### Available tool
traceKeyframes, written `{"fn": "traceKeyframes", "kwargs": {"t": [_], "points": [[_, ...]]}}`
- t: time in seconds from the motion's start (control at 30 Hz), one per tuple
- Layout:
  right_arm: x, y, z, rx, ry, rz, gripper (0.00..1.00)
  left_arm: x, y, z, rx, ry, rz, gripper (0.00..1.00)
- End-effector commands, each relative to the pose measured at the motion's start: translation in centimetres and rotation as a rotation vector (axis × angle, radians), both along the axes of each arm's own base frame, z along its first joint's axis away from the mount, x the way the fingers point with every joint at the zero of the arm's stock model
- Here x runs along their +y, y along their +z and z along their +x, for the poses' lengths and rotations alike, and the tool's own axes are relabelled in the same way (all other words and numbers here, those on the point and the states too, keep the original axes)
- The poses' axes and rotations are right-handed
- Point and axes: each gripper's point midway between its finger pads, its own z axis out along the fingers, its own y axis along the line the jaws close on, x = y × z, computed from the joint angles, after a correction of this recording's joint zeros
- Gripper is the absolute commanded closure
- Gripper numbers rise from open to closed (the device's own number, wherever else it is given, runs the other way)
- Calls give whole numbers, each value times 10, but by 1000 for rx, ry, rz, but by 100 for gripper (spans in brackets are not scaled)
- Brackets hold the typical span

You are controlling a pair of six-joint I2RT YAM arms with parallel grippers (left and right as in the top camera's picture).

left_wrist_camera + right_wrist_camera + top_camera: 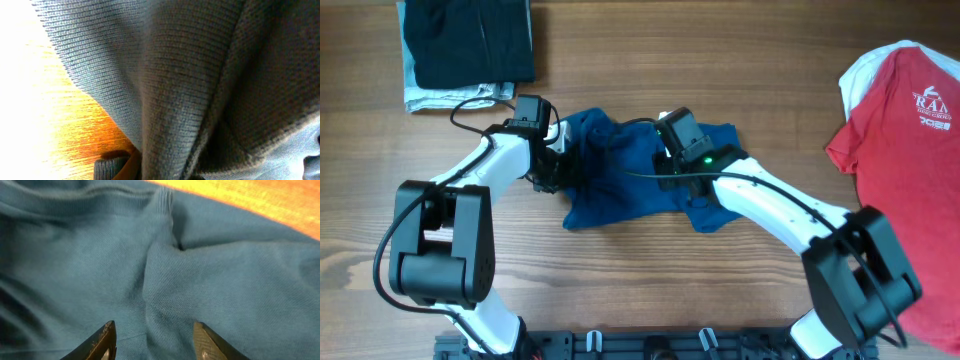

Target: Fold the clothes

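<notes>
Ribbed blue knit of the shirt (200,75) hangs right against the left wrist lens in a loose fold, with the wooden table (55,115) showing beside it. Whether the left gripper (548,165) is clenched on that fold cannot be told, because cloth hides its fingers in both views.

The right gripper (155,342) is released. Its two tips stand apart just above the cloth, and a raised crease (150,280) runs between them toward a ribbed seam.

From overhead, the shirt lies rumpled in the middle of the table, bunched between the two arms and not yet flat. A red T-shirt (910,110) lies at the right edge, well apart. A folded dark pile (468,45) sits at the top left.

The step in hand appears to be taking hold of the shirt to spread it before any fold is made. Recommended procedure:

1. Lower the right gripper until both tips straddle the crease, then close on it. A pinch on flat cloth is likely to slip.
2. Take only the upper layer. A grip through several layers would carry the wrinkles into the fold.
3. Confirm that the left side is held before pulling. Otherwise the whole shirt is likely to slide across the wood.
4. Draw the two grips apart evenly and low over the table, so the soft knit lies out smooth and does not stretch.
5. Keep the shirt clear of the red T-shirt and the dark pile.
</notes>
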Motion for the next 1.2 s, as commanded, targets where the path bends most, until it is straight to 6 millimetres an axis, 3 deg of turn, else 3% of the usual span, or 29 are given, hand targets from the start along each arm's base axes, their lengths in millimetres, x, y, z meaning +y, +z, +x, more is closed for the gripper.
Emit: {"fn": "traceKeyframes", "kwargs": {"t": [0.0, 0.17, 0.3, 0.4, 0.77, 0.93, 1.1, 1.17], "points": [[-10, -21, 7, -2, -13, -102, 50, 21, -24, -17, 67, 27, 116, 87], [-16, -25, 16, -40, -36, -141, 55, 21, -24, -17, 68, 27, 116, 87], [-10, -19, 27, -86, -64, -105, 86, 21, -24, -17, 67, 27, 117, 86], [-7, -15, 33, -112, -82, -82, 96, 21, -24, -17, 67, 27, 117, 86], [-8, 20, 72, -247, -187, -28, 96, 23, -25, -20, 80, 26, 131, 85], [-5, 10, 69, -205, -173, -6, 96, 23, -25, -20, 81, 26, 131, 83], [8, -20, 54, -86, -116, 30, 91, 23, -25, -20, 80, 26, 131, 80], [7, -20, 53, -82, -124, 31, 57, 23, -25, -20, 80, 26, 131, 76]]}}
